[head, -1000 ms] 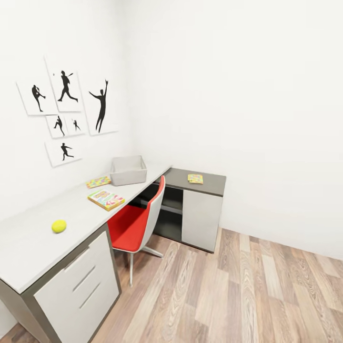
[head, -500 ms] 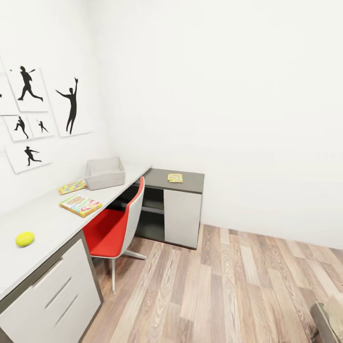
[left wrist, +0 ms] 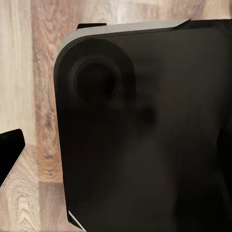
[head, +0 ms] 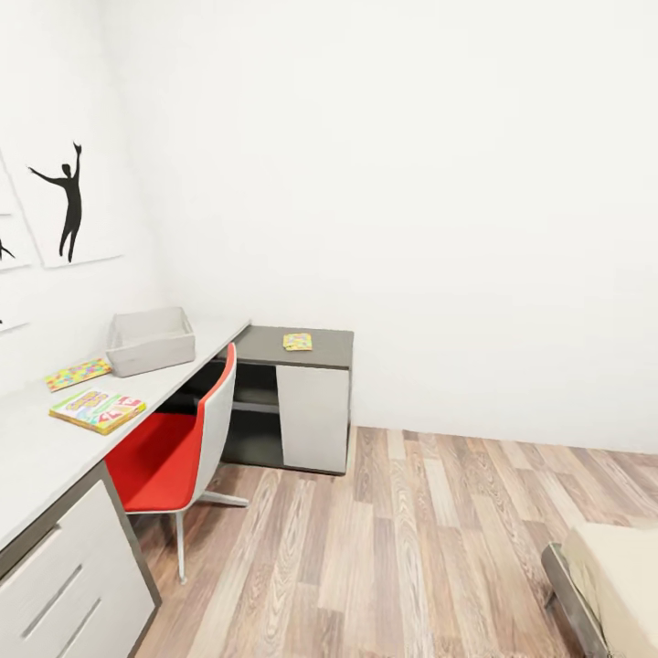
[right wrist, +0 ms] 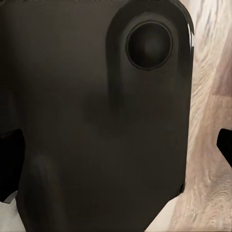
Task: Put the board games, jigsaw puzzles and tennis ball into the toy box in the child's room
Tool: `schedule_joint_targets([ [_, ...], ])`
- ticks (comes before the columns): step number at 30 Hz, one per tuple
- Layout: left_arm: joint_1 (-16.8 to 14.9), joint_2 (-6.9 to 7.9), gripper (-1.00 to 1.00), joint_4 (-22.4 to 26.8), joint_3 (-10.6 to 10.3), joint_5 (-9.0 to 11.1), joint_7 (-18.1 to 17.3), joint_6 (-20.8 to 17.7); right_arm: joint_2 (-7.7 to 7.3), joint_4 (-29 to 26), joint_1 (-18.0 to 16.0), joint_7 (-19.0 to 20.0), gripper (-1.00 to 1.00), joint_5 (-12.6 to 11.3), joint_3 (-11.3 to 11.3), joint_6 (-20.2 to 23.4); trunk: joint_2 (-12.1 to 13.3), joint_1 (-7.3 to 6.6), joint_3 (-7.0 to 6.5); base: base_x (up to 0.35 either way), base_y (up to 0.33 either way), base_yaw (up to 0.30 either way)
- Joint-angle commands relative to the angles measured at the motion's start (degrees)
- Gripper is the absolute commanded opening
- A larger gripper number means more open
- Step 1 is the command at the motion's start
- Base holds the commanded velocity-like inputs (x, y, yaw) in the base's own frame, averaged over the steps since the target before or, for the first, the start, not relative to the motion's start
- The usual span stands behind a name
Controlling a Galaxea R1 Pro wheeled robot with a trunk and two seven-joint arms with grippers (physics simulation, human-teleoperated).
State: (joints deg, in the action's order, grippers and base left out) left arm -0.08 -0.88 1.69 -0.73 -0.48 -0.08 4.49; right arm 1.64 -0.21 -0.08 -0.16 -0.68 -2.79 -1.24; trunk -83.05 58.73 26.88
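The light grey toy box (head: 151, 341) stands on the pale table (head: 37, 457) against the left wall. Beside it lies one jigsaw puzzle (head: 78, 373). A board game (head: 98, 409) lies nearer to me on the same top. A second jigsaw puzzle (head: 297, 342) rests on the low dark cabinet (head: 315, 352) in the corner. A corner of the bed (head: 614, 567) shows at the lower right. The tennis ball is out of view. Each wrist view looks onto a dark robot body part over wood floor, with a black finger (left wrist: 9, 147) (right wrist: 225, 147) at the edge.
A red and white chair (head: 178, 443) is tucked under the table between the drawers (head: 64, 585) and the cabinet. Wood-plank floor (head: 411, 548) stretches from the cabinet to the bed. White walls close the room behind.
The head camera has swung to the right. The table and prints slid to the left of the picture, the ball left the view, and the bed corner came in.
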Motion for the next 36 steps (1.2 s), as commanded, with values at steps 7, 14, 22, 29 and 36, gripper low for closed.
schedule_joint_targets([
  [7, 0.0, 0.00, 1.00, 0.0, -0.1, 0.0, 0.0, 0.2, 0.01, 0.0, 0.0, 0.0, 1.00, -0.1, -0.5, -0.2, 0.0, 0.00, 0.05, 0.000, 0.000, -0.285],
  [14, 0.0, 0.00, 1.00, 0.0, -0.1, 0.0, 0.0, 0.2, 0.02, 0.0, 0.0, 0.0, 1.00, -0.1, -0.6, -0.2, 0.0, 0.00, 0.05, 0.000, 0.000, -0.285],
  [22, 0.0, 0.00, 1.00, 0.0, -0.1, 0.0, 0.0, 0.2, 0.03, 0.0, 0.0, 0.0, 1.00, -0.1, -0.5, -0.2, 0.0, 0.00, 0.05, 0.000, 0.000, -0.285],
  [29, 0.0, 0.00, 1.00, 0.0, -0.1, 0.0, 0.0, 0.2, 0.03, 0.0, 0.0, 0.0, 1.00, -0.1, -0.5, -0.2, 0.0, 0.00, 0.05, 0.000, 0.000, -0.285],
  [36, 0.0, 0.00, 1.00, 0.0, -0.1, 0.0, 0.0, 0.2, 0.03, 0.0, 0.0, 0.0, 1.00, -0.1, -0.5, -0.2, 0.0, 0.00, 0.05, 0.000, 0.000, -0.285],
])
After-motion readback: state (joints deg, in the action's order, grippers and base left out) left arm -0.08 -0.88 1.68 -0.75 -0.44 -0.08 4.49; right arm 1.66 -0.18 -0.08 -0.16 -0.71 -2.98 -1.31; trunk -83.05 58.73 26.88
